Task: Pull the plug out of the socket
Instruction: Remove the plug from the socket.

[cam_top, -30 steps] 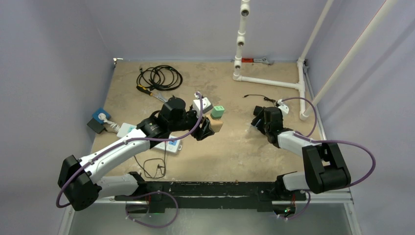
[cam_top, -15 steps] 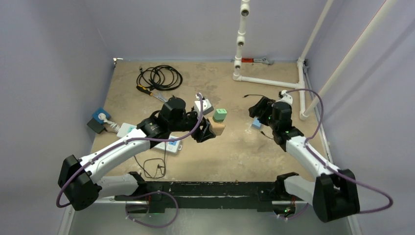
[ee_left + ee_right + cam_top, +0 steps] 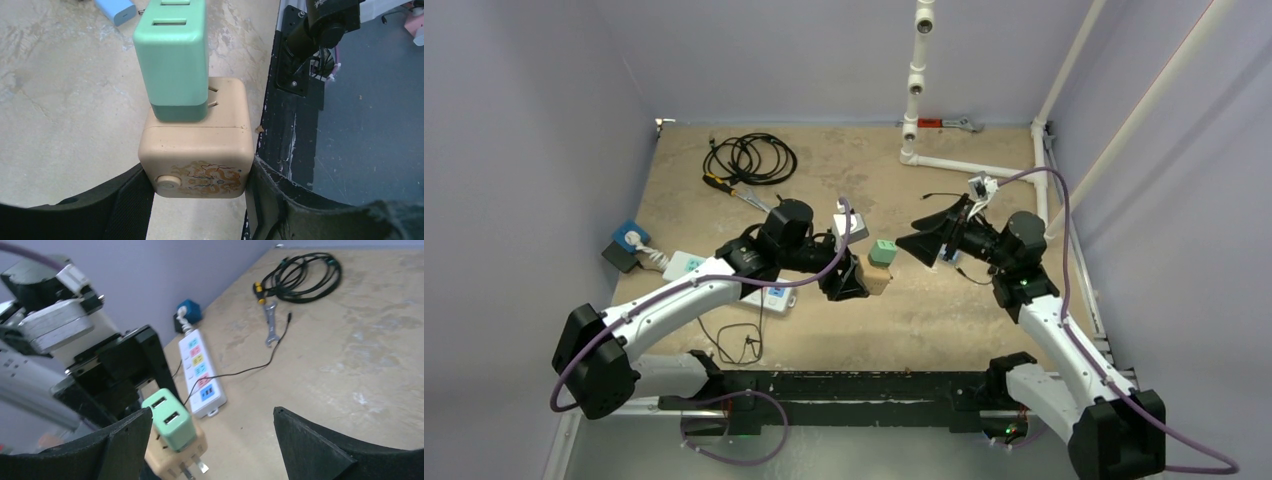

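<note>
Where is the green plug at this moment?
In the top view the green plug is near the middle of the table, plugged into the beige socket that the left gripper holds; the open right gripper is just right of it.

So the green plug (image 3: pixel 172 55) sits in the tan socket cube (image 3: pixel 197 150), left gripper (image 3: pixel 197 192) squeezing the cube's sides; blue block (image 3: pixel 116 9) lies far left on the table (image 3: pixel 60 100).

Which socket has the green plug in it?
The beige cube socket clamped in the left gripper; the green plug sits in its face. The white power strip lies apart, without the green plug.
</note>
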